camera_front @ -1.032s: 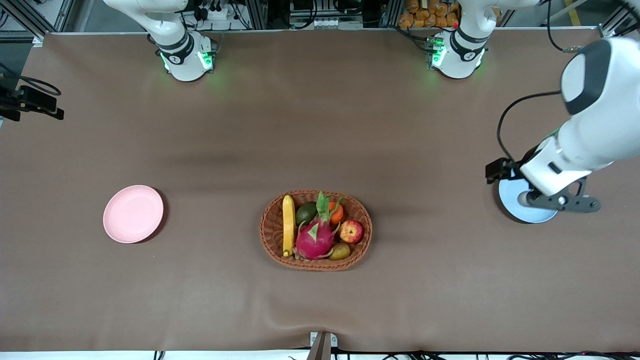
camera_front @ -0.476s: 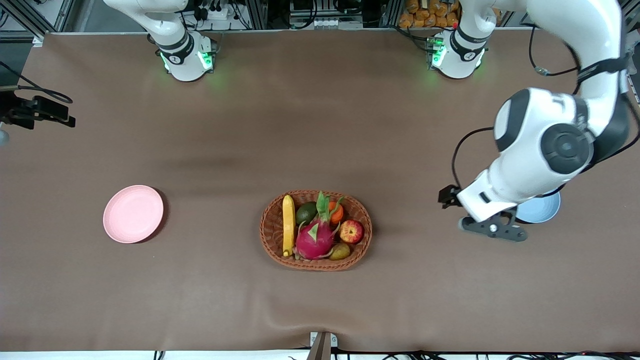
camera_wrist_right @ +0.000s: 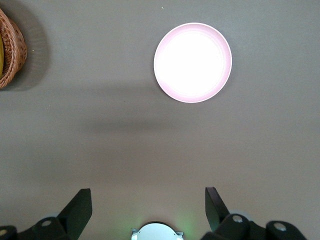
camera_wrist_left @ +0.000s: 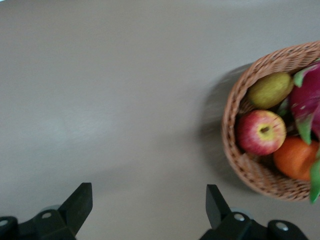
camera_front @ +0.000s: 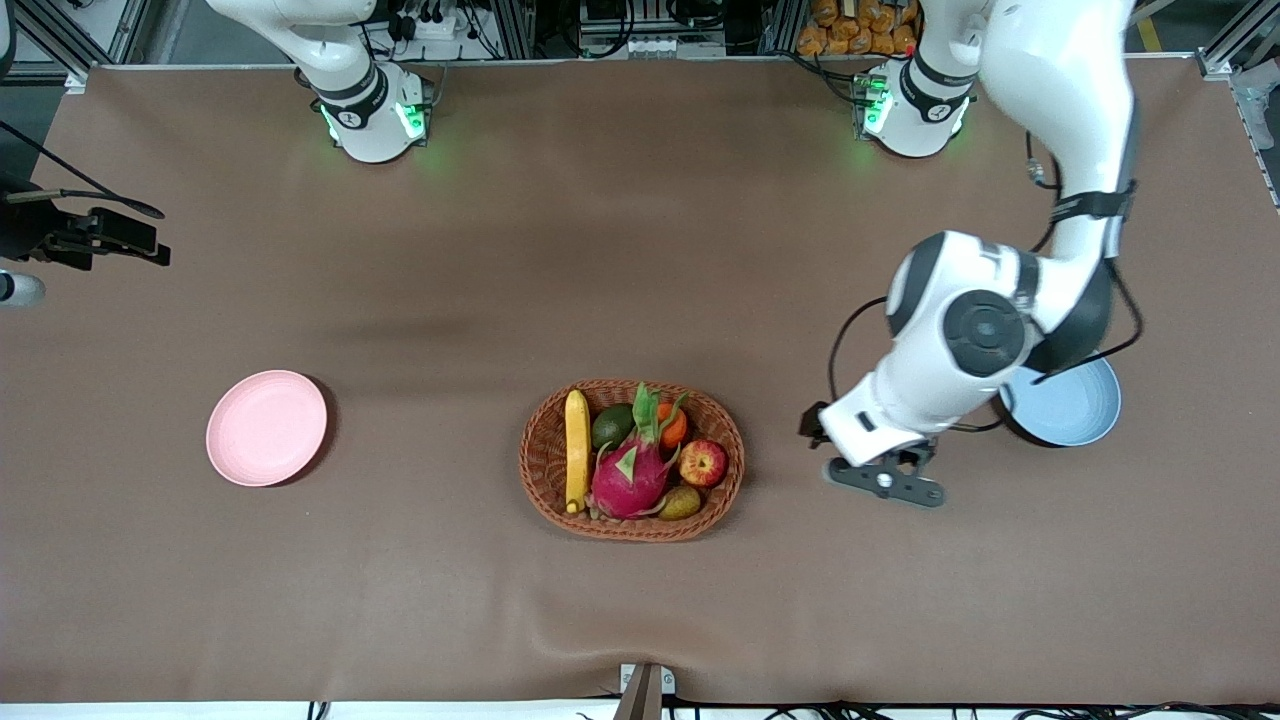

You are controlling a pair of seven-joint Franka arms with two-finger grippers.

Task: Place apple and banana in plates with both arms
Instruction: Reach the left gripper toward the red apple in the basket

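The apple (camera_front: 703, 463) and the banana (camera_front: 577, 451) lie in a wicker basket (camera_front: 540, 480) at mid-table. The apple also shows in the left wrist view (camera_wrist_left: 261, 132). The pink plate (camera_front: 266, 428) lies empty toward the right arm's end and shows in the right wrist view (camera_wrist_right: 193, 62). The blue plate (camera_front: 1075, 405) lies empty toward the left arm's end, partly hidden by the left arm. My left gripper (camera_front: 885, 480) is open and empty over bare table between the basket and the blue plate (camera_wrist_left: 149, 197). My right gripper (camera_front: 110, 235) is open, empty and high at the right arm's end (camera_wrist_right: 149, 200).
The basket (camera_wrist_left: 240, 165) also holds a pink dragon fruit (camera_front: 630, 475), an avocado (camera_front: 612, 427), a small orange fruit (camera_front: 672, 425) and a brownish-yellow pear-like fruit (camera_front: 680, 503). The basket's rim shows in the right wrist view (camera_wrist_right: 12, 47). The table is brown.
My left arm has swung from over the blue plate toward the basket, uncovering most of that plate. My right gripper has drifted slightly inward over the table's end.
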